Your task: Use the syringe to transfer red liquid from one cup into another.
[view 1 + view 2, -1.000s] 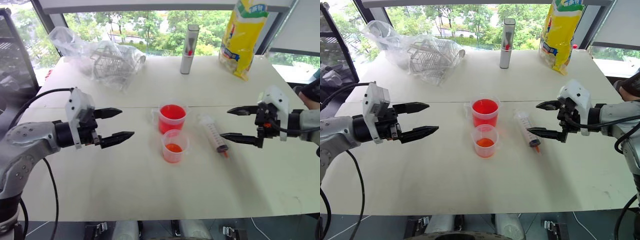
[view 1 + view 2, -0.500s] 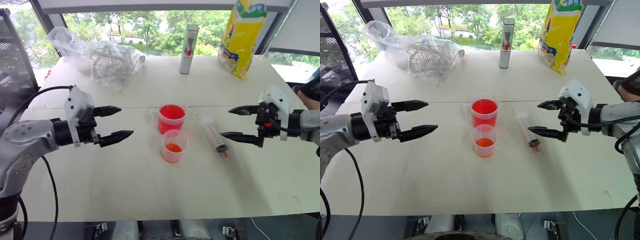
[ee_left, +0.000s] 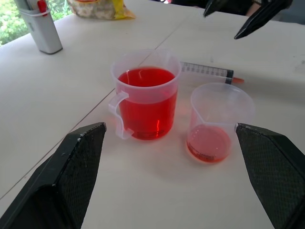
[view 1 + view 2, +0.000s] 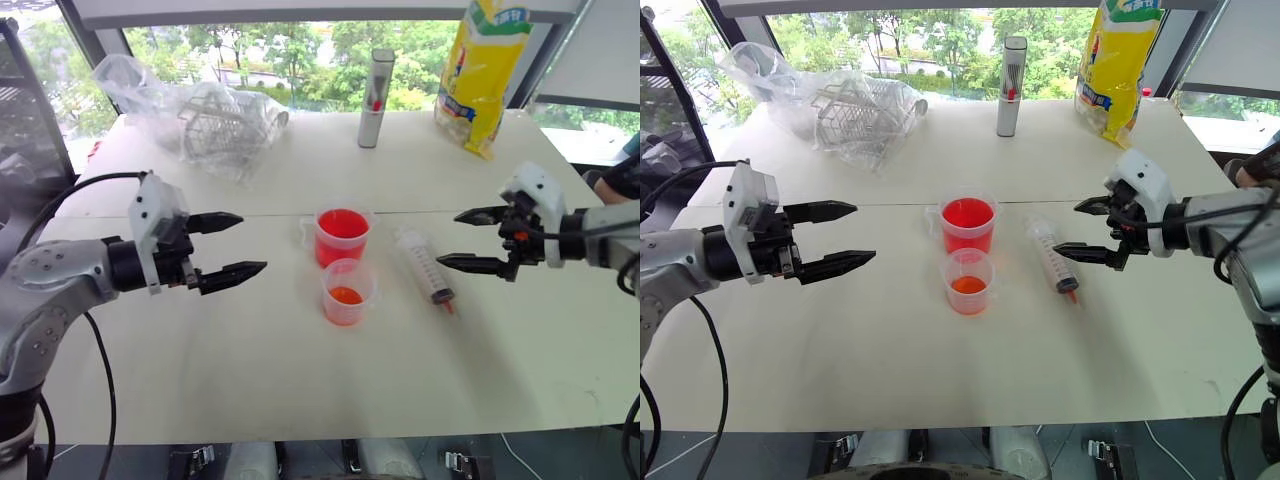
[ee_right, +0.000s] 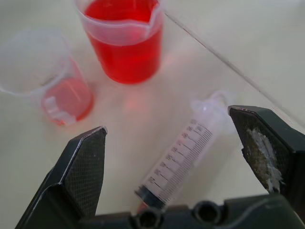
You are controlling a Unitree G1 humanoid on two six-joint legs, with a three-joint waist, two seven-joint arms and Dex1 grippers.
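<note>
Two cups (image 3: 145,102), syringe (image 5: 178,160) (scale marks legible)

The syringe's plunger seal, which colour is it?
Black, at the tip end of the syringe; the right wrist view shows it best.

White table by a window
The table (image 4: 300,390) stood before daylit windows (image 4: 290,55) with green trees outside.

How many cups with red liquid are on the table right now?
2. The larger cup, mostly full, stands mid-table; the smaller cup, holding only a little, stands just in front of it, nearer the robot. Nothing seems to hide another.
</note>
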